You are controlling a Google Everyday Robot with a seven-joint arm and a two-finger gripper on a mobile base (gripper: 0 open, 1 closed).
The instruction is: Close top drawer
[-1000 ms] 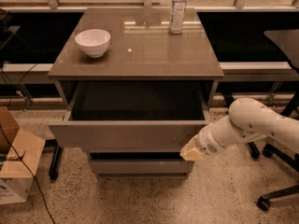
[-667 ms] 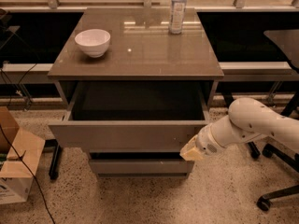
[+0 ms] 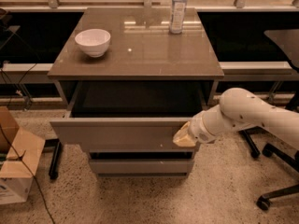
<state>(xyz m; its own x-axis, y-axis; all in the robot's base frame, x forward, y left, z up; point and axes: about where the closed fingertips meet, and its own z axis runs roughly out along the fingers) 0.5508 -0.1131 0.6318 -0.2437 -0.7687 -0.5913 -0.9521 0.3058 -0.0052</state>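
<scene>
Under the brown cabinet top, the top drawer stands pulled well out. Its dark inside is open to view, and its plain front panel juts ahead of the lower drawer fronts. At the panel's right end, the gripper on the white arm sits against or just beside the front — it is closed. Closing looks not yet achieved — most of the push inward seems left to do. A white bowl and a clear bottle sit on top.
</scene>
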